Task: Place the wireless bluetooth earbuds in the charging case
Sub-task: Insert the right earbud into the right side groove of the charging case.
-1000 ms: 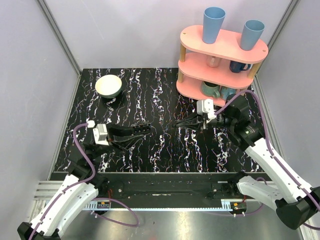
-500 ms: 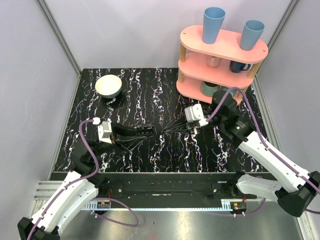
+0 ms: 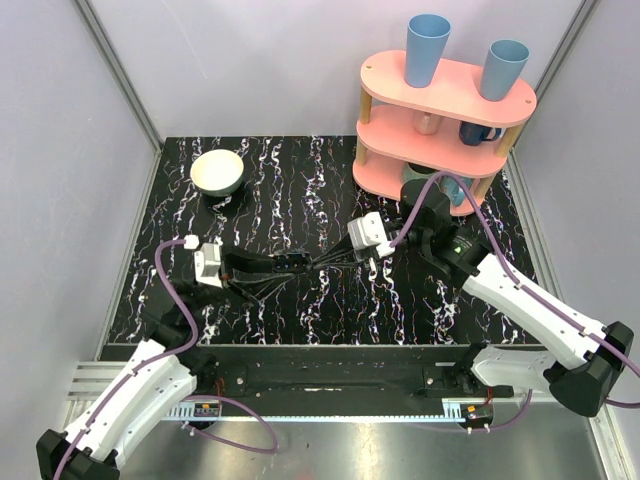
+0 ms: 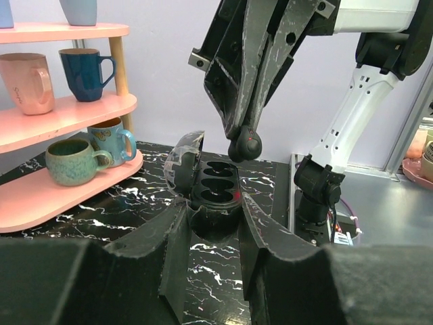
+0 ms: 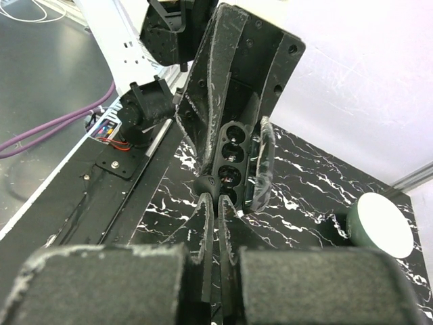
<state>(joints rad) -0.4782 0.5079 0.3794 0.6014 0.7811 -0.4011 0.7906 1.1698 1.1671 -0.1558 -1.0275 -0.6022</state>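
The charging case here is black, not cream. It stands open, lid tilted back, with dark sockets showing. My left gripper is shut on its base and holds it above the table. The case also shows in the top view and the right wrist view. My right gripper is shut on a small black earbud. In the left wrist view the earbud has a red dot and hangs just above the case's right edge. The right gripper nearly meets the left gripper. No second earbud shows.
A cream bowl sits at the back left of the black marbled table. A pink three-tier shelf with cups and mugs stands at the back right. The metal rail and arm bases line the near edge.
My right gripper has swung left with the earbud until it hovers at the case. The left gripper with the case has shifted slightly right.
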